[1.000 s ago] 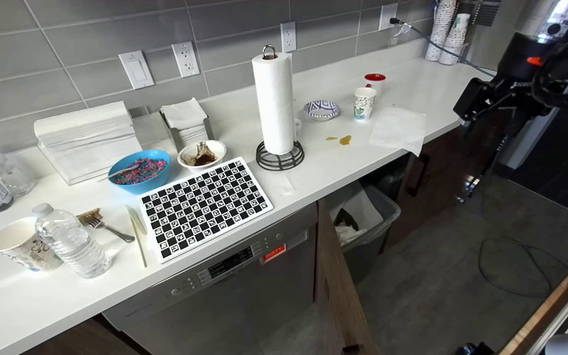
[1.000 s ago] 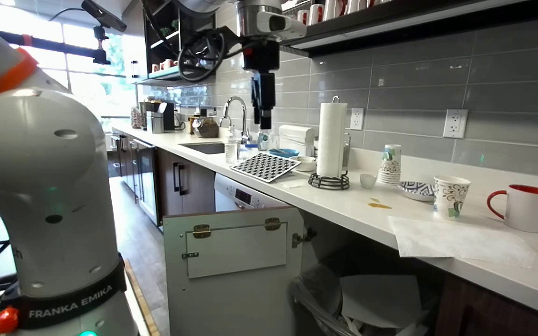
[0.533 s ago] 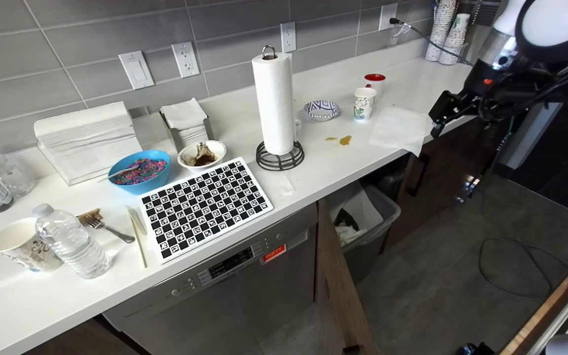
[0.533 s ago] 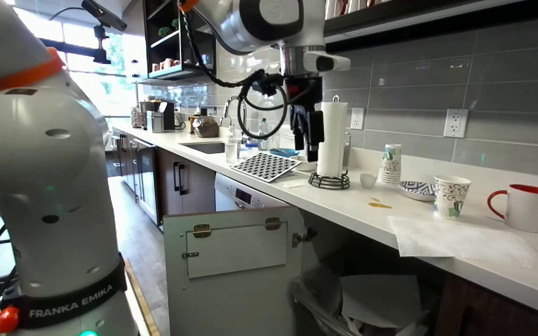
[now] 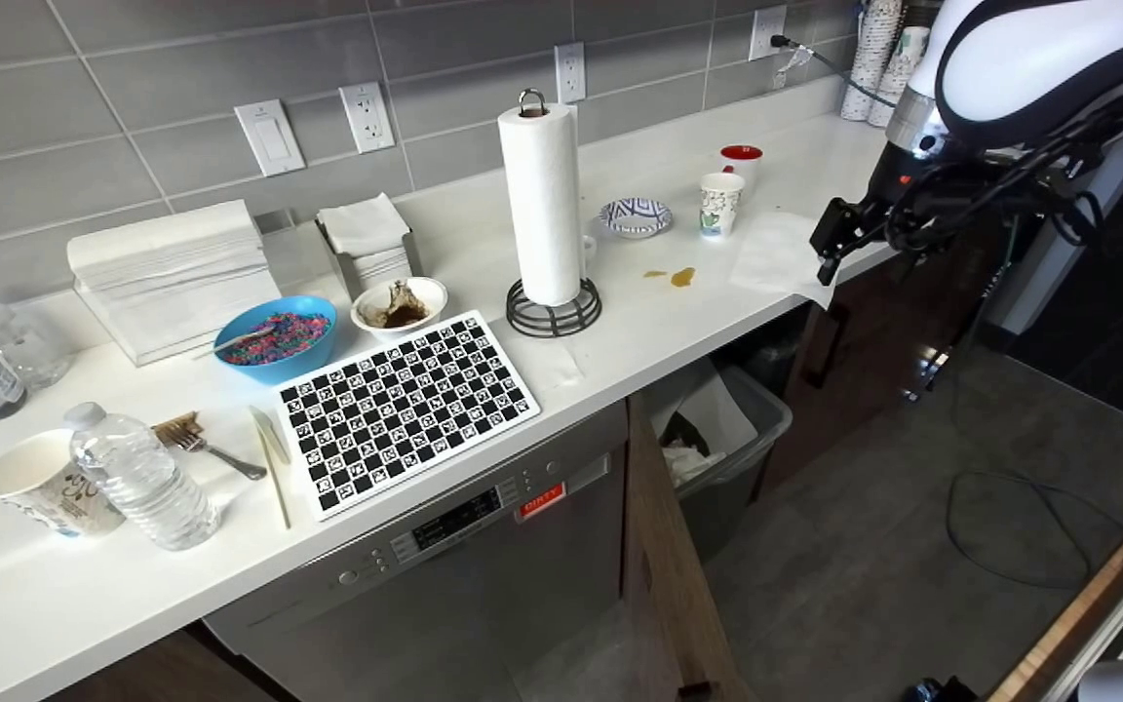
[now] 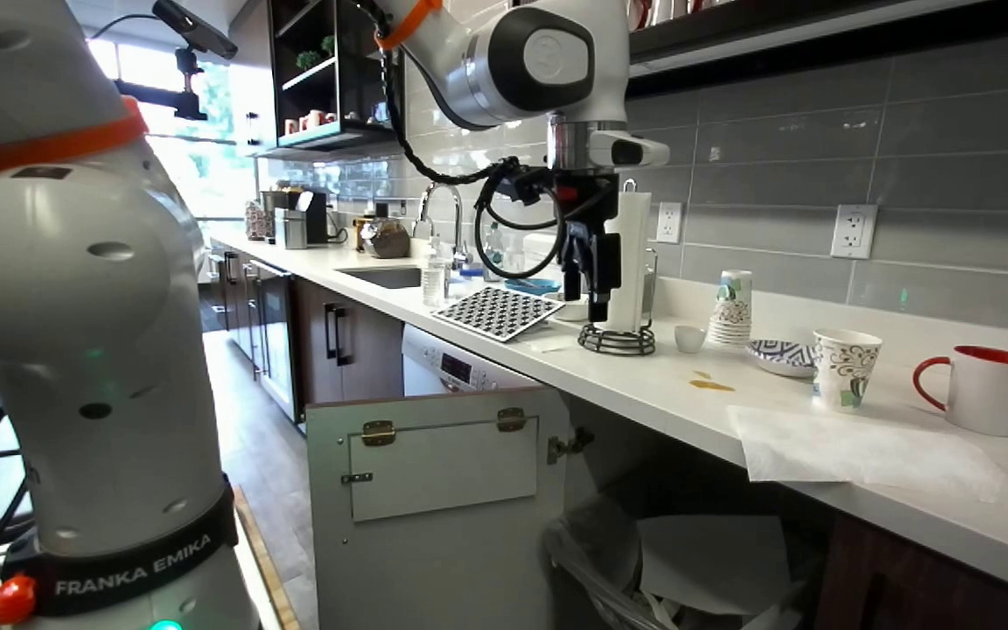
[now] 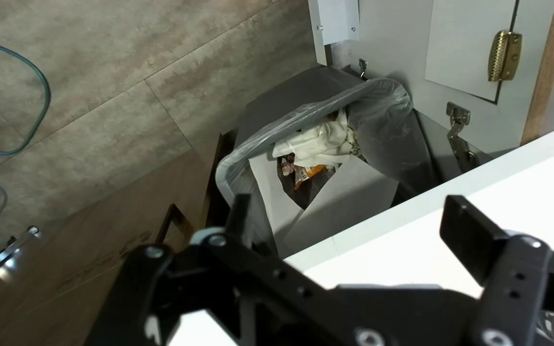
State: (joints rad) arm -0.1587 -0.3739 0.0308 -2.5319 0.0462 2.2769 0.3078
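Hovering above the counter's front edge (image 6: 661, 416), your jaws are standing apart and gripping nothing, while the bin (image 7: 387, 139) is sitting below that edge and the paper sheet (image 6: 854, 451) is drooping over it, seemingly because the overhanging part is lacking support.

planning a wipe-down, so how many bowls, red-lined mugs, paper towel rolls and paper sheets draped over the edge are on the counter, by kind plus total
Blue bowl, white bowl and patterned bowl: 3
Red-lined mug: 1
Paper towel roll: 1
Draped paper sheet: 1
Total: 6
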